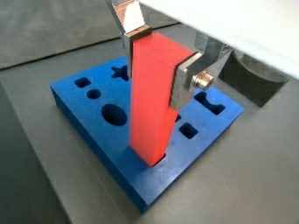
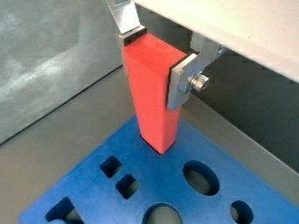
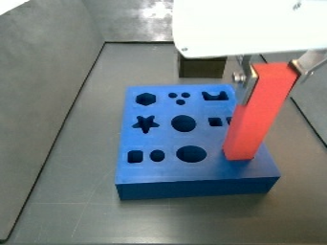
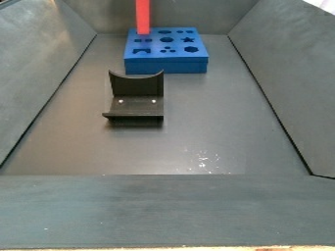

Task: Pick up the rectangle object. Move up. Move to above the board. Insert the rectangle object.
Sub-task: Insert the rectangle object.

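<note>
On the dark floor of the walled workspace there were 3 things: 1 fixture (image 4: 133, 99), 1 blue board (image 4: 167, 65) and 1 red rectangle object (image 4: 141, 16).

Going left to right in a side view, the fixture stood nearest the camera at left of centre, well apart from the board, which lay farther back with the rectangle object rising upright from its left end.

1 gripper (image 1: 166, 54) was closed on the rectangle object (image 1: 156, 98), its 2 silver fingers (image 1: 186, 83) pressed flat against opposite sides of the bar's upper part. The bar's lower end met the board (image 1: 87, 114) near one edge; it sat inside a hole.

In both wrist views the grip showed plainly, 2 fingers (image 2: 183, 79) clamped on the bar (image 2: 152, 96) above the board (image 2: 140, 171). A side view from close by showed the board's (image 3: 160, 182) whole pattern of cut-outs, including a star, a hexagon and several circles, with the bar (image 3: 253, 110) at its right edge and the gripper (image 3: 262, 65) mostly hidden under a white housing (image 3: 250, 24). Only the far side view showed the whole fixture.
</note>
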{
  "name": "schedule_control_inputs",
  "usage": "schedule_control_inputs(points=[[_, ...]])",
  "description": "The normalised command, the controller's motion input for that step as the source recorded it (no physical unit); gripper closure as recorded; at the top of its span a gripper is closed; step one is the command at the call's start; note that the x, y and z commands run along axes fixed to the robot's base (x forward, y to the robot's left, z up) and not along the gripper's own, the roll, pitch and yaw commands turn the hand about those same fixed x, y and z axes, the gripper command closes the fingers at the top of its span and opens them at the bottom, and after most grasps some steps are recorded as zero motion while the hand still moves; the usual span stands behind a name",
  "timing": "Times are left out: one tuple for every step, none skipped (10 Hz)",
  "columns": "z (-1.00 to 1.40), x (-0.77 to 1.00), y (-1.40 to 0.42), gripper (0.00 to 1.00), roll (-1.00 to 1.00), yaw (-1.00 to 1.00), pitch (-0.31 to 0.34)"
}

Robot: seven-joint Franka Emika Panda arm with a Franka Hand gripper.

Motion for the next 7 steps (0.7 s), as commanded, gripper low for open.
schedule_control_inputs(points=[[-0.56,0.15,-0.02,1.00,0.04,-0.05,-0.037],[-0.71,0.13,0.00,1.00,0.06,-0.05,-0.100],[-0.82,0.09,0.00,1.00,0.08,-0.01,-0.137],[-0.70,0.07,0.00,1.00,0.03,0.00,-0.094],[0.00,0.00,0.00,1.00,0.01,0.00,0.000],[0.00,0.00,0.00,0.00,0.00,0.00,0.000],[0.00,0.00,0.00,0.00,0.00,0.00,0.000]])
